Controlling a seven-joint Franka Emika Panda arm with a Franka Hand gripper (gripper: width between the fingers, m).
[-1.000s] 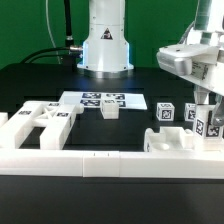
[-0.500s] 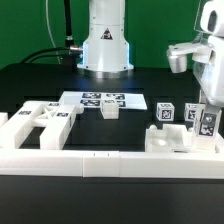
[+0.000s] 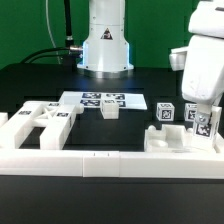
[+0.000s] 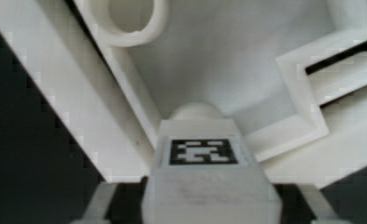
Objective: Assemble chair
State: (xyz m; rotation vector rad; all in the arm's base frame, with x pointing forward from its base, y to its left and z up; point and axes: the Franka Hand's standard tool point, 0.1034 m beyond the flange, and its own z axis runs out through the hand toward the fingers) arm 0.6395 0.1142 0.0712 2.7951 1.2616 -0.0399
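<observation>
My gripper (image 3: 204, 110) hangs at the exterior view's right, shut on a white tagged bar (image 3: 204, 124) of the chair. In the wrist view the bar (image 4: 203, 150) fills the gap between the two fingers (image 4: 119, 202), its tag facing the camera. Right under it lies a white chair piece (image 3: 168, 141) with a raised frame and a round hole (image 4: 130, 22). Whether the bar touches that piece, I cannot tell. A larger cross-braced chair panel (image 3: 42, 122) lies at the exterior view's left.
The marker board (image 3: 100, 100) lies mid-table in front of the arm's base (image 3: 105, 45). A small white block (image 3: 109, 111) sits by it. Two tagged blocks (image 3: 165, 113) stand left of the gripper. A low white border wall (image 3: 90, 162) runs along the front.
The wrist has turned. The held bar stays over the right front piece, shifted only slightly. The grip has not changed.
</observation>
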